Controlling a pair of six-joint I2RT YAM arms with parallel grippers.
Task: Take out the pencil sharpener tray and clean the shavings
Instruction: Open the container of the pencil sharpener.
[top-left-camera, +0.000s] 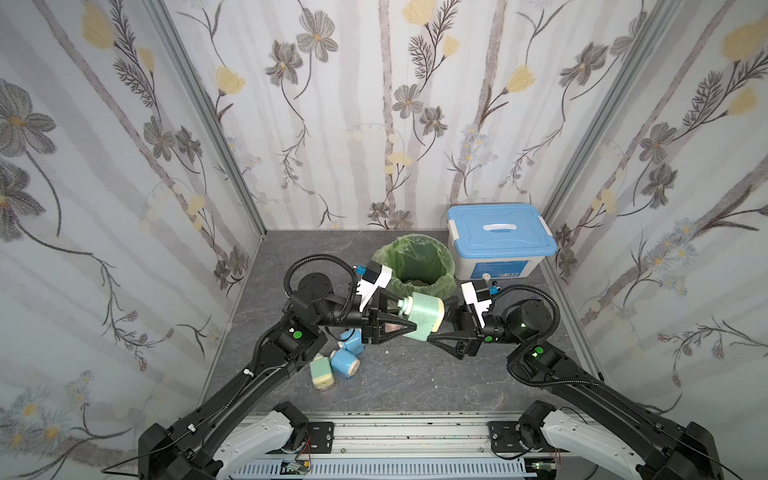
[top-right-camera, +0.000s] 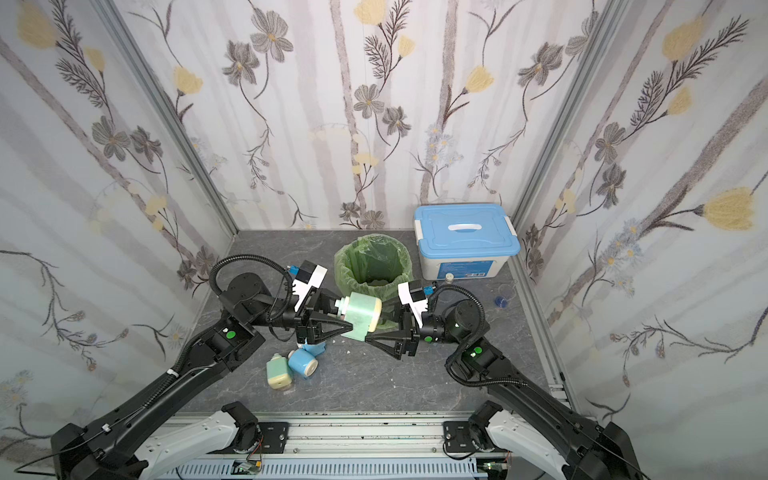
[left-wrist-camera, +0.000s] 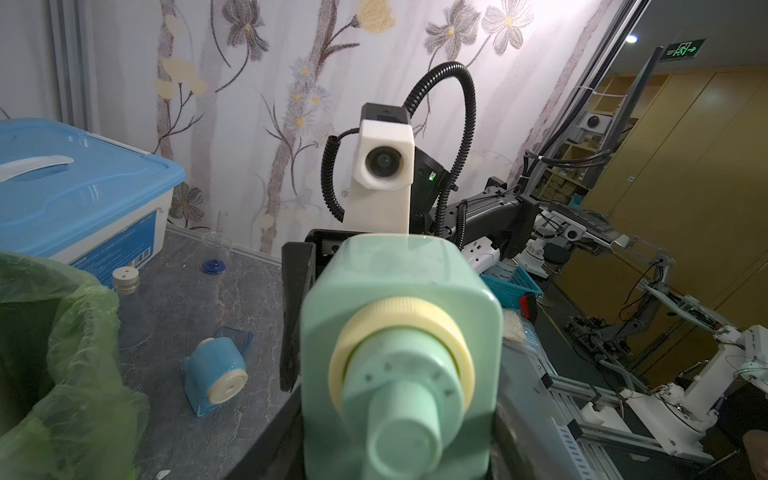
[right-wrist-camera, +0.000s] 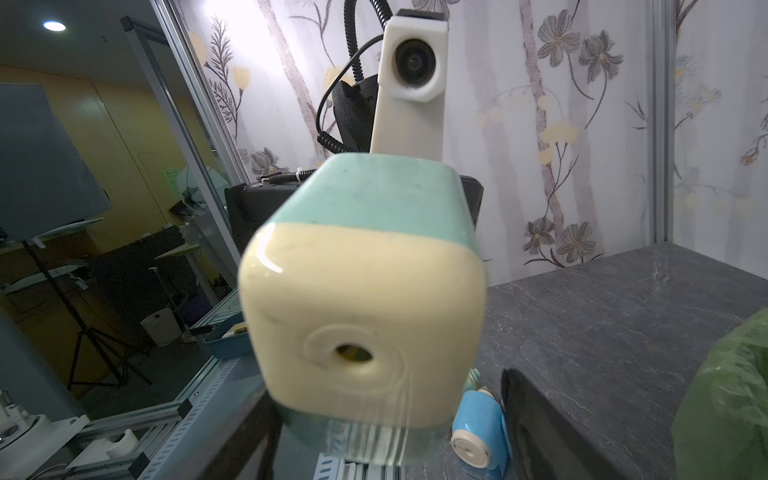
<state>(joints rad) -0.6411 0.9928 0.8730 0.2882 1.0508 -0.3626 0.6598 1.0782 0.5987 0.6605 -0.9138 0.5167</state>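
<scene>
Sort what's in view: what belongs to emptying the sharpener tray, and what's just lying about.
Job: green sharpener in the left gripper; right gripper at its cream end; green-lined bin; whitish flecks.
Lying about: two blue sharpeners; second green sharpener; blue-lidded box; stoppered flask.

Desk (top-left-camera: 415, 386): dark grey, marbled.
Back: green-lined bin (top-left-camera: 384, 254) beside blue-lidded box (top-left-camera: 498, 232).
Left-arm side: two blue sharpeners (top-left-camera: 345, 362), one green sharpener (top-left-camera: 321, 371), clustered.
Middle: whitish shavings (top-left-camera: 387, 352), scattered.
Right-arm side: blue-based clear cylinder (top-right-camera: 503, 300).
</scene>
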